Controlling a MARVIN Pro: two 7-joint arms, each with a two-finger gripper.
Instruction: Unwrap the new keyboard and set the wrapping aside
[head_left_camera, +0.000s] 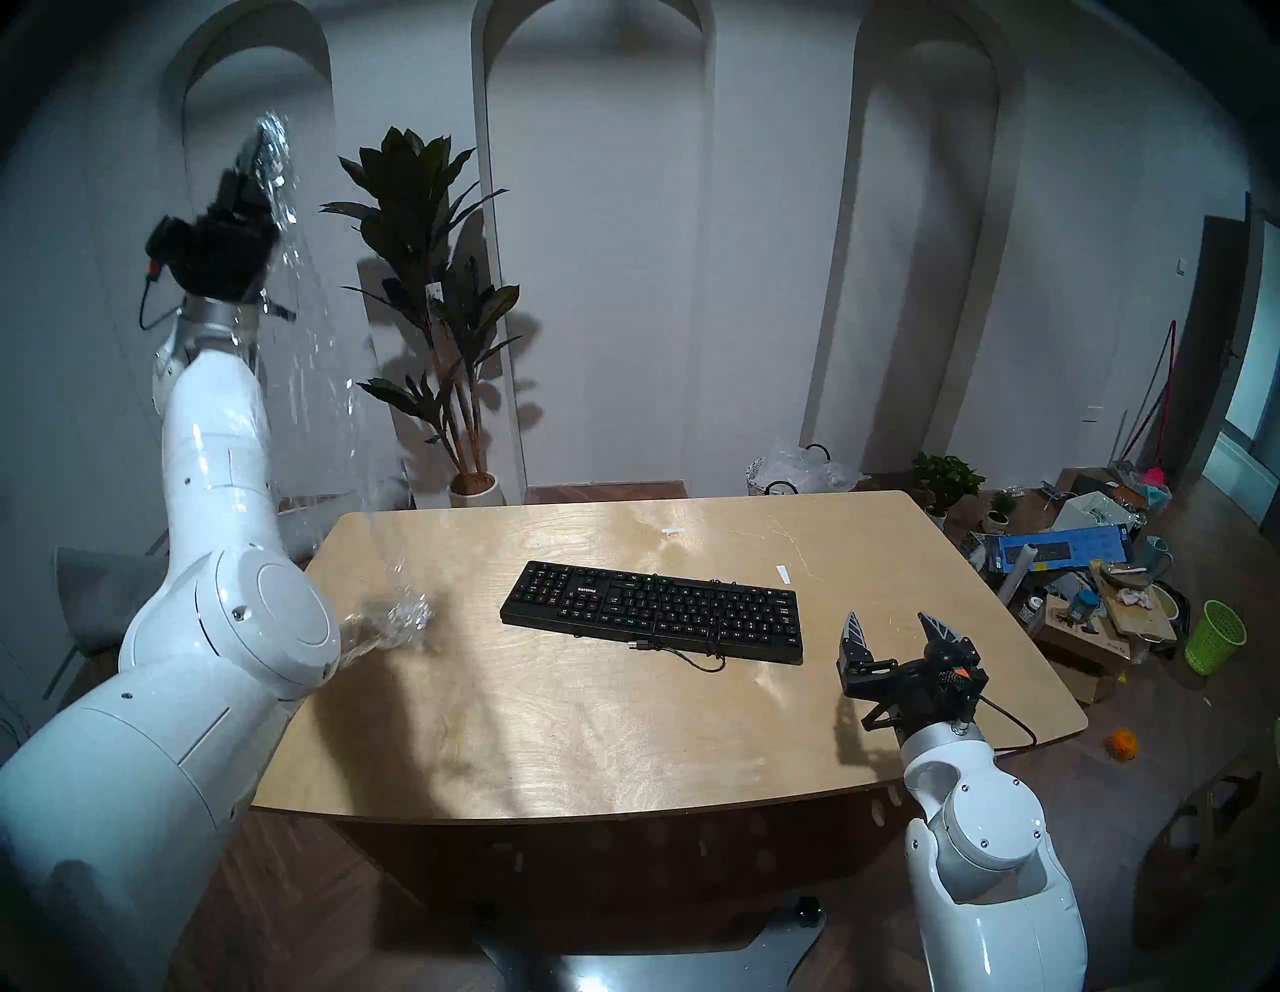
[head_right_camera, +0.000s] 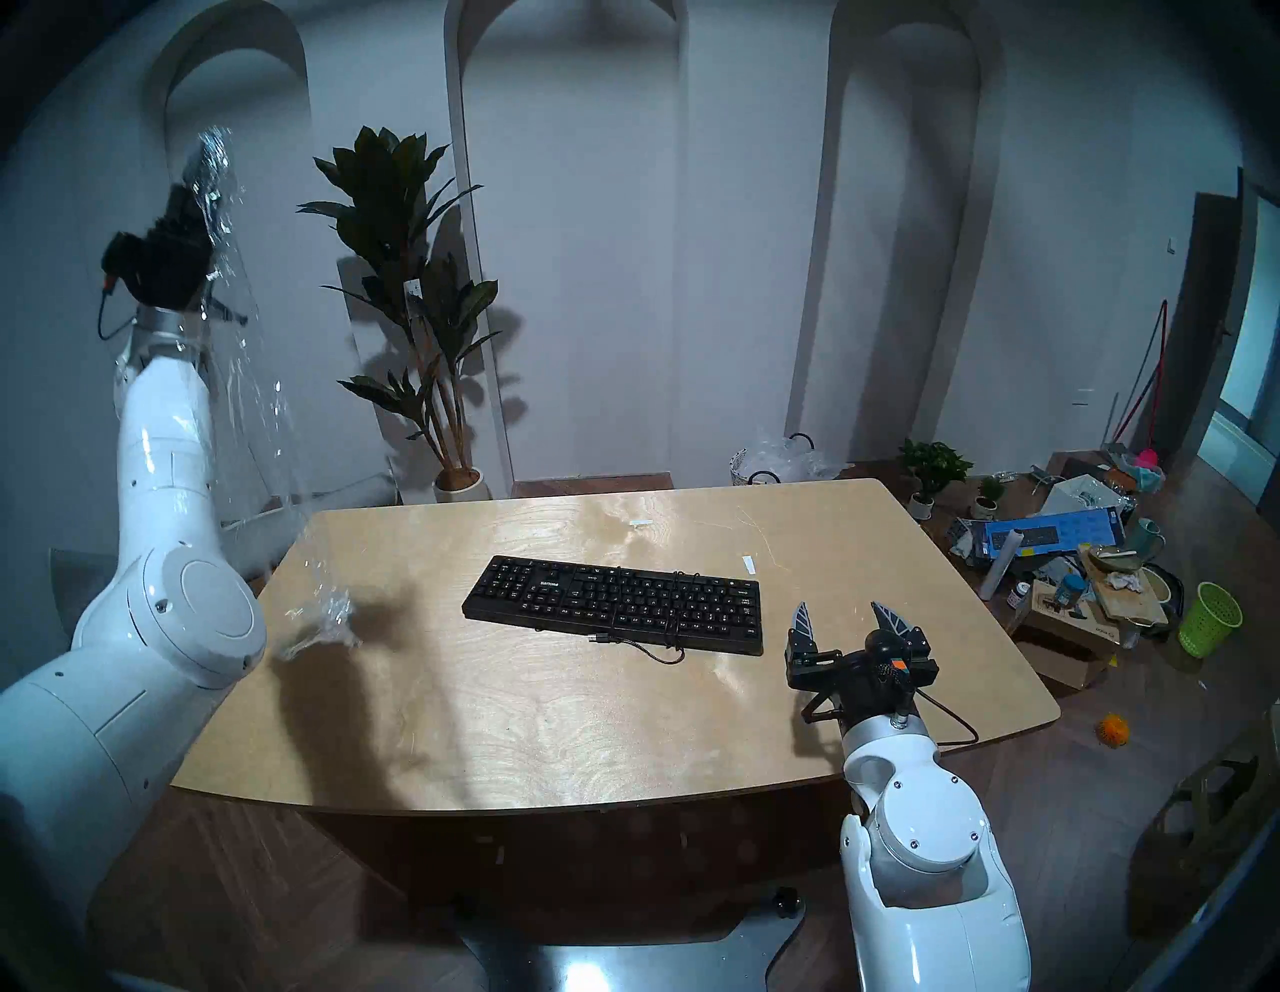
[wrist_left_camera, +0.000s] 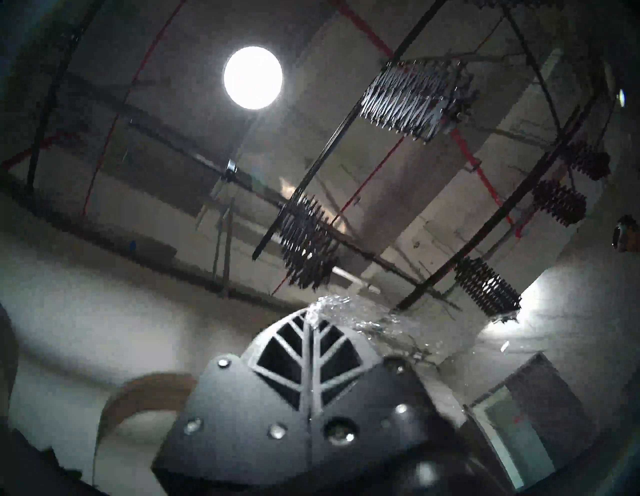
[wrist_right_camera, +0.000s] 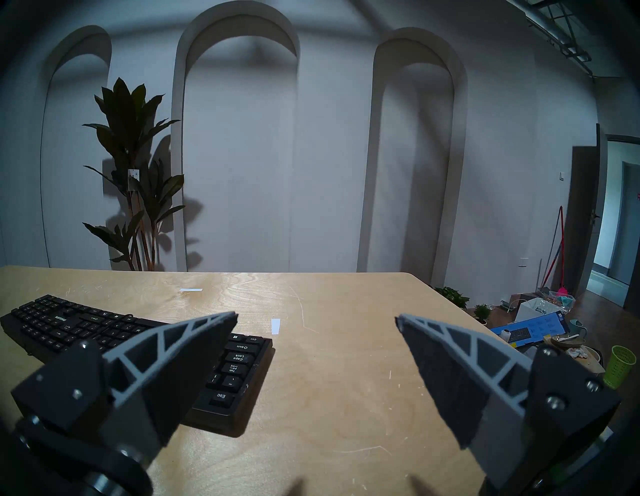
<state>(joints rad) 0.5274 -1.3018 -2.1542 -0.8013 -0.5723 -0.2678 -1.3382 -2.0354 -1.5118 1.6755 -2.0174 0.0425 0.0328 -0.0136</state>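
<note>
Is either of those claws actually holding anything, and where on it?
The left gripper pinches the clear crinkly plastic wrapping at its top end; the rest hangs to the table. The right gripper is open, empty.

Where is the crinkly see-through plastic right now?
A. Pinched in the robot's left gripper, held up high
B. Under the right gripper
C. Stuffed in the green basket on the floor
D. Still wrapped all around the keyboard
A: the left gripper is raised high, shut on the wrapping, which trails down toward the table, while the keyboard lies bare.
</note>
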